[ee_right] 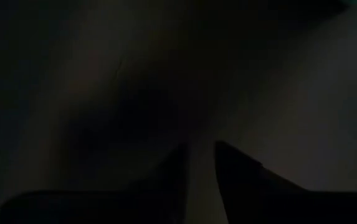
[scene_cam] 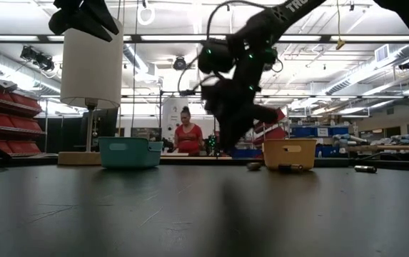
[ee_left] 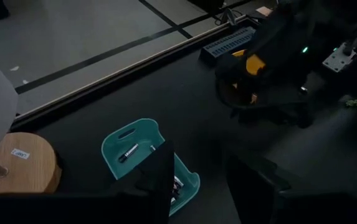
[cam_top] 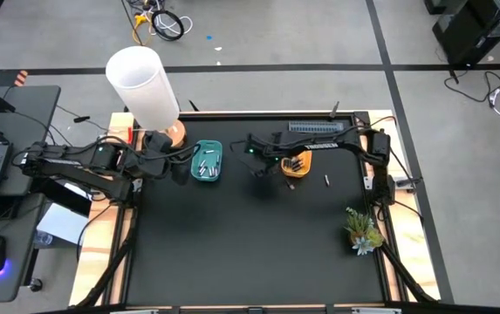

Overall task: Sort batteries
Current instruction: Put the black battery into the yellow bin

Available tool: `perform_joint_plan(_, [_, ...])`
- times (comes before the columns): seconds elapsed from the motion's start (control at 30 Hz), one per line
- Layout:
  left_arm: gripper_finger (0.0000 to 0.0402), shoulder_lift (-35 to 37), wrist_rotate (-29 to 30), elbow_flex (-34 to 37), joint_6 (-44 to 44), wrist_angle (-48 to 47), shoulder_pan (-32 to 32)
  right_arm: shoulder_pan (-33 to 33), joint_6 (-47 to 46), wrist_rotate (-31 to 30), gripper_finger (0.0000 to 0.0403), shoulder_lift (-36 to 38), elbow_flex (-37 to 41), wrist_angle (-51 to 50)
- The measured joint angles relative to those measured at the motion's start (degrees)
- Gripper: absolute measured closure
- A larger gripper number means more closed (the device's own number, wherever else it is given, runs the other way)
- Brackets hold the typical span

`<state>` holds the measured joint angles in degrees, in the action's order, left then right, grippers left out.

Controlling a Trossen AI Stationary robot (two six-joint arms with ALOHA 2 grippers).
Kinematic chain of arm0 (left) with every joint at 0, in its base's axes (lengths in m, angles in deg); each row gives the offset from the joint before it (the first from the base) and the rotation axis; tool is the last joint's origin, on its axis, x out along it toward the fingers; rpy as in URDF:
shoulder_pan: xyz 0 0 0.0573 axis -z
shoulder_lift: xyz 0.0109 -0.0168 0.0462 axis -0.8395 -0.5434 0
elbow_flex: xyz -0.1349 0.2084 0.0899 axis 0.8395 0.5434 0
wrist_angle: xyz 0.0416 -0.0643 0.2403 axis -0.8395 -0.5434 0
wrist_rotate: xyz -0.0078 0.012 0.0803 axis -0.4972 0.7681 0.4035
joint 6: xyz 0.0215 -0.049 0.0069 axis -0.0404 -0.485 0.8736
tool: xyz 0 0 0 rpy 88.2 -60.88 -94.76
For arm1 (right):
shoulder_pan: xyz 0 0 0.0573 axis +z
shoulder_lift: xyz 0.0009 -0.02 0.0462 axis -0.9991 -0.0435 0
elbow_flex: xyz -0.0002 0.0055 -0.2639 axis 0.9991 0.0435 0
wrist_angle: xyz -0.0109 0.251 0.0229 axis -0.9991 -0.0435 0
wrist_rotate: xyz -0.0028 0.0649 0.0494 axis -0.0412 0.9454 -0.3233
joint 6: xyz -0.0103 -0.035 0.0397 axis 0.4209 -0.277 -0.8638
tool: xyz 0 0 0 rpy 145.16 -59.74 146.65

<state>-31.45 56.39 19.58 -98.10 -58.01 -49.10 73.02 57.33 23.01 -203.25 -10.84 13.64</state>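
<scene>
A teal tray [cam_top: 208, 161] at the back left of the black mat holds several whitish-silver batteries [ee_left: 130, 151]. A yellow tray [cam_top: 297, 163] to its right holds dark batteries. One loose battery [cam_top: 326, 180] lies on the mat right of the yellow tray, and others [scene_cam: 254, 166] lie on the mat by the yellow tray in the low view. My left gripper [ee_left: 197, 186] hovers open and empty just left of the teal tray. My right gripper [cam_top: 258, 167] hangs low over the mat between the two trays, and the right wrist view is too dark to read.
A lamp with a white shade [cam_top: 143, 83] on a round wooden base [ee_left: 22, 165] stands at the back left corner. A small plant [cam_top: 363, 231] sits near the right edge. A grey comb-like strip [cam_top: 315, 127] lies at the far edge. A person [scene_cam: 188, 135] stands in the room behind.
</scene>
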Motion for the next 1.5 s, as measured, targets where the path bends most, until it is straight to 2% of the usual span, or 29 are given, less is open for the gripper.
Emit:
perform_joint_plan(0.13, [0.0255, 0.0, -0.02, 0.0, 0.02, 0.07, 0.0, -0.29, -1.97, 0.25, 0.0294, 0.02, -2.82, -1.63])
perform_joint_plan(0.4, [0.0255, 0.0, 0.02, 0.0, 0.11, 0.19, 0.0, 0.12, -3.29, 0.4, 0.0223, 0.07, -3.86, -13.44])
perform_joint_plan(0.53, [0.0255, 0.0, 0.04, 0.0, 0.27, 0.21, 0.0, 0.85, -4.02, -3.72, 0.0189, 0.11, -3.43, -12.99])
perform_joint_plan(0.7, [0.0255, 0.0, 0.07, 0.0, 0.37, 0.32, 0.0, 0.88, -4.79, -5.39, 0.0168, 0.11, -0.19, -13.6])
perform_joint_plan(1.2, [0.0255, 0.0, 0.13, 0.0, 0.37, 0.34, 0.0, 3.22, -4.42, -8.03, 0.0188, 0.54, 7.96, -6.44])
perform_joint_plan(1.37, [0.0255, 0.0, 0.16, 0.0, 0.37, 0.33, 0.0, 3.28, -4.42, -8.31, 0.0217, 0.66, 9.22, -5.88])
perform_joint_plan(1.5, [0.0255, 0.0, 0.17, 0.0, 0.37, 0.32, -0.01, 3.31, -4.4, -8.17, 0.026, 0.59, 9.36, -5.22])
